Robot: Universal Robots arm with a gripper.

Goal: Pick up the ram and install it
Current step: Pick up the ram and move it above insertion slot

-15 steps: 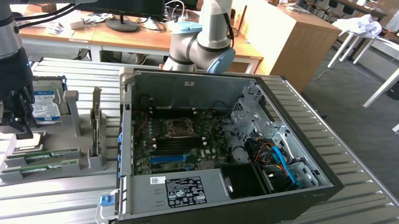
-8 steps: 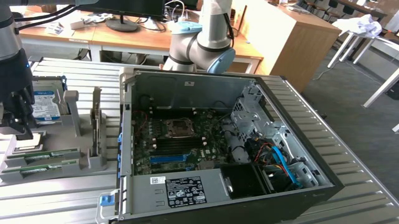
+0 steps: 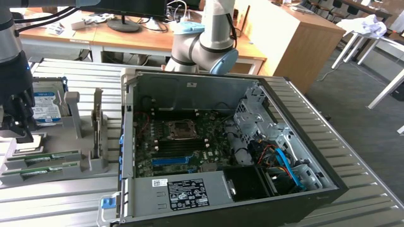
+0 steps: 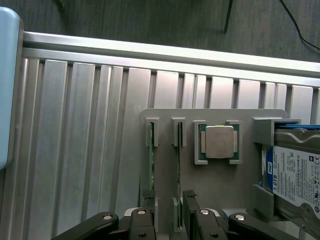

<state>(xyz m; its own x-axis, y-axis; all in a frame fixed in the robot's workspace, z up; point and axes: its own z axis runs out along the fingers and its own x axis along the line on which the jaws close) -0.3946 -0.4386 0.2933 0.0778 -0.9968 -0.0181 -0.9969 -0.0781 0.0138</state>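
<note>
The gripper [image 4: 168, 199] hung with its fingers partly open and holding nothing, above one end of a grey holder [image 4: 165, 116] on the slatted aluminium tabletop [image 4: 75, 130]. The ram [image 4: 151, 155], a thin green stick, stood on edge in a slot of that holder, with a second stick [image 4: 179, 150] in the slot just beside it. Both reached toward the gap between the fingers. A square silver processor [image 4: 218, 141] sat in its own recess beside them, then a hard drive [image 4: 295, 172]. In the exterior view an open computer case [image 3: 315, 191] lay to the holder's right, its motherboard [image 3: 180, 153] exposed.
</note>
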